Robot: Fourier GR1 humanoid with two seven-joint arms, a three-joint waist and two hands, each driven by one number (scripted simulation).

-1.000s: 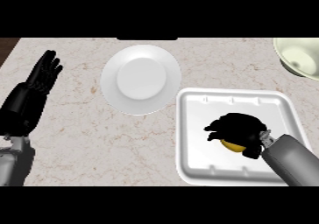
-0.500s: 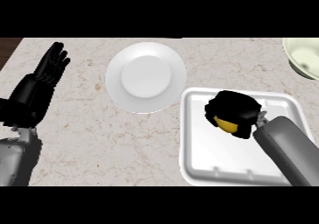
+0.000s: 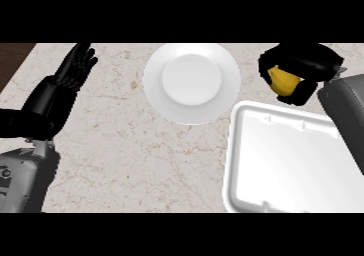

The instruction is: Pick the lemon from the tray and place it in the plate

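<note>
**Mia:** The right robot hand (image 3: 303, 62) is up near the top right. Its black fingers are curled round the lemon (image 3: 283, 82). You can see a bit of yellow peeking out between them.

**Tom:** So the lemon is not in the tray?

**Mia:** No. The lemon is in the robot hand, up above the surface (image 3: 141, 150). It sits just past the top edge of the white tray (image 3: 288, 160), and to the right of the plate (image 3: 191, 82). It is not over the plate.

**Tom:** What does the plate look like?

**Mia:** It is white and round, and it lies flat on the light, stony-looking surface near the top middle. The tray is just beside it, lower and to the right. I cannot tell if they touch.

**Tom:** And the other robot hand?

**Mia:** The left robot hand (image 3: 76, 65) is at the top left, near the edge of the surface. Its fingers are straight and point up. It holds nothing and is resting there, well apart from the plate.

**Tom:** What is the big grey thing on the right?

**Mia:** That is the right forearm (image 3: 351, 125). It covers part of the tray's right side.
</note>
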